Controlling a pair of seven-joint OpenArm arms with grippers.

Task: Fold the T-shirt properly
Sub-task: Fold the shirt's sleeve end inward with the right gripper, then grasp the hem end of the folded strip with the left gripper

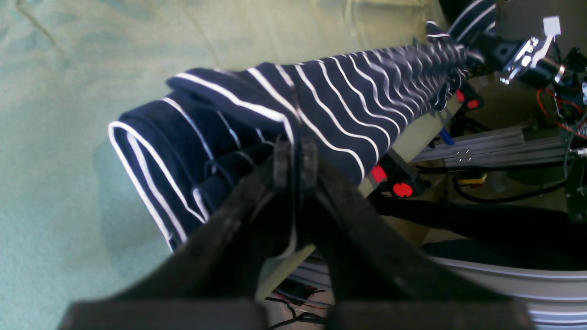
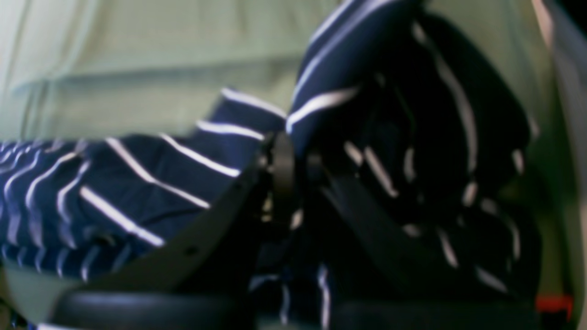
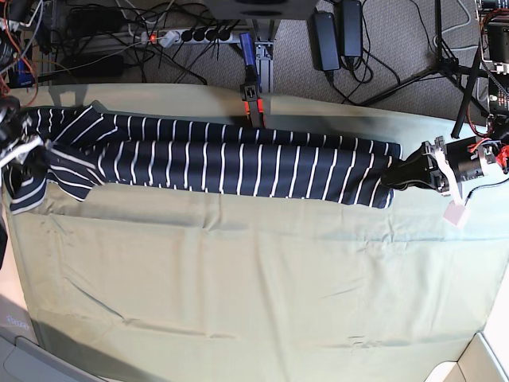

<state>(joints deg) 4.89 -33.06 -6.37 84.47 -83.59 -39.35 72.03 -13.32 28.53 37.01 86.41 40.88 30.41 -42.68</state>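
Note:
The T-shirt (image 3: 238,163), dark navy with thin white stripes, is stretched into a long folded band along the far side of the table. My left gripper (image 3: 395,174) is shut on its end at the right of the base view. In the left wrist view the fingertips (image 1: 296,158) pinch bunched fabric of the T-shirt (image 1: 348,105). My right gripper (image 3: 33,150) is shut on the opposite end at the table's left edge. Its wrist view, blurred, shows the jaws (image 2: 293,169) closed in folds of the T-shirt (image 2: 137,183). A sleeve hangs near that end.
A pale green cloth (image 3: 254,278) covers the table, with wrinkles toward the front. A red-and-black clamp (image 3: 251,99) grips the far edge behind the shirt. Beyond lie a power strip (image 3: 191,35), cables and a tripod (image 3: 445,56). Red-buttoned clamps (image 1: 394,181) sit at the table edge.

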